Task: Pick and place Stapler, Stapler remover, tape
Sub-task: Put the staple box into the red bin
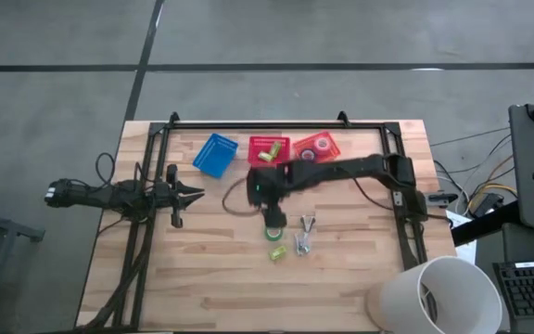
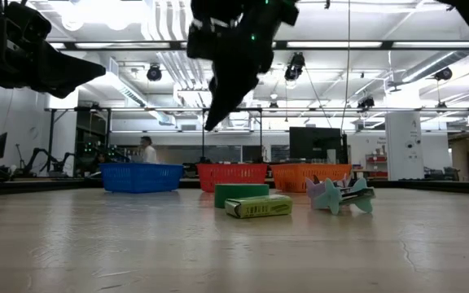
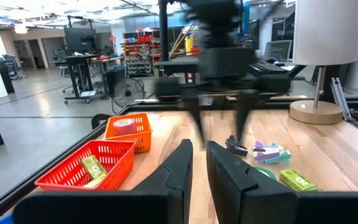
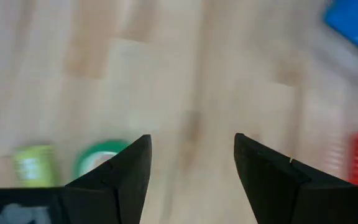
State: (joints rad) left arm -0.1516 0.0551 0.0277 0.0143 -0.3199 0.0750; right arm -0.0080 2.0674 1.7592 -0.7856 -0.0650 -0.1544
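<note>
- Spanning the scene, the wooden worktop (image 1: 202, 278) carries everything; places below are given relative to the red basket (image 1: 269, 149) at its far edge.
- Flanking that red basket are a blue basket (image 1: 215, 154) on one side and an orange basket (image 1: 317, 147) on the other.
- Reaching in just in front of the red basket, the right hand (image 1: 274, 219) hangs above the worktop with fingers spread and nothing between them.
- Waiting well to the side of the red basket, beyond the blue one, the left hand (image 1: 193, 194) has its fingers close together, gripping nothing.
- Sorting looks partly done: two yellow-green staplers lie in the red basket and a pink tape roll (image 3: 123, 125) in the orange one.
- Left out, further in front of the red basket: a green tape roll (image 1: 274, 232), another yellow-green stapler (image 1: 277, 251) and the staple removers (image 1: 303, 236).
- Empty: the blue basket.
</note>
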